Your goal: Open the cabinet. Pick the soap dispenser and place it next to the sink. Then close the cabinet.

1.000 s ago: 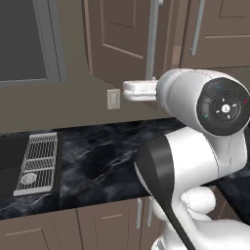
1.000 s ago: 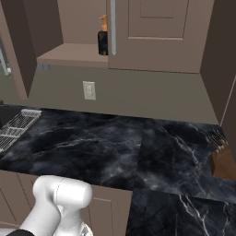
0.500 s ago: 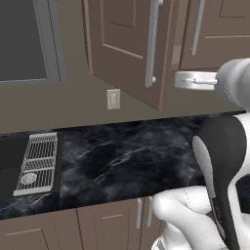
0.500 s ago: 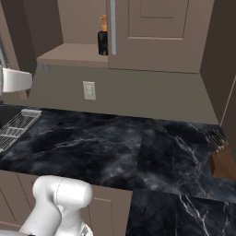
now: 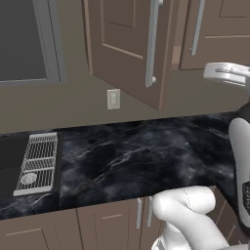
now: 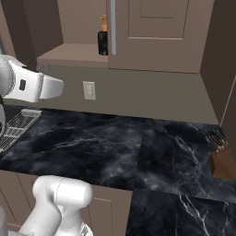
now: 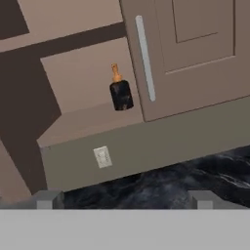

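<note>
The cabinet (image 7: 195,53) has one door open. The soap dispenser (image 7: 120,92) stands on its bottom shelf, beside the shut door. The gripper (image 7: 124,199) is wide and holds nothing.

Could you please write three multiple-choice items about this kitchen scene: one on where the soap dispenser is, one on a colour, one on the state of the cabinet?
1. Where does the soap dispenser stand?
A. in the sink
B. on the bottom board inside the cabinet
C. on the counter beside the knife block

2. What colour is its pump top?
A. orange
B. white
C. blue

3. How is the cabinet now?
A. both doors shut
B. doors removed
C. its left door swung open, right door shut

Key: 1 B, the bottle stands upright on the board next to the shut right door. 2 A, the pump is orange above the black body. 3 C, the left door stands out over the counter and the inside is in view.
</note>
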Motion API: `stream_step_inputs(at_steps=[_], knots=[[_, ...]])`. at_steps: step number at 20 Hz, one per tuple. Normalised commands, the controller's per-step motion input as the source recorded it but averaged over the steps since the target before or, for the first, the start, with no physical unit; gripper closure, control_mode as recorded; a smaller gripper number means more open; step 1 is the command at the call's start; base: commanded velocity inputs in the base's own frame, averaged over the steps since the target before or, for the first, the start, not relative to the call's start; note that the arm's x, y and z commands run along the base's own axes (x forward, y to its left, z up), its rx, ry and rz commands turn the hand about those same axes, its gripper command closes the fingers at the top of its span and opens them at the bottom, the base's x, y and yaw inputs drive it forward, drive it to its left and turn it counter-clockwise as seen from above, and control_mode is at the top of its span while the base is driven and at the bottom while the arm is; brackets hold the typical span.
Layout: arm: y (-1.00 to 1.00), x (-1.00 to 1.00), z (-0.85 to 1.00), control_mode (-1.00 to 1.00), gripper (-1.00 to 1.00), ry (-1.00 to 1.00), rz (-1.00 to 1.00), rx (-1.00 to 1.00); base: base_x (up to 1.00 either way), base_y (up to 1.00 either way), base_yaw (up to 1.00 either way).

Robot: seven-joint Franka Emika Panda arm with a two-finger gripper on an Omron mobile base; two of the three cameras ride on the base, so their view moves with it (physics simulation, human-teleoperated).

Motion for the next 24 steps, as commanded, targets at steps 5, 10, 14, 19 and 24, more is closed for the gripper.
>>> stream_step_inputs(at_steps=[5, 10, 14, 19, 24], knots=[[0.0, 0.4, -0.22, -1.0, -1.0, 0.13, 0.09, 0.21, 0.0, 0.0, 0.0], [-0.11, 0.41, -0.22, -1.0, -1.0, 0.06, 0.06, 0.27, 0.0, 0.0, 0.0], [0.0, 0.45, -0.13, -1.0, -1.0, 0.01, 0.0, 0.36, 0.0, 0.0, 0.0], [0.03, 0.41, -0.15, -1.0, -1.0, 0.02, 0.0, 0.25, 0.0, 0.0, 0.0], [0.33, 0.05, -0.07, -1.0, -1.0, 0.01, 0.0, 0.08, 0.0, 0.0, 0.0]])
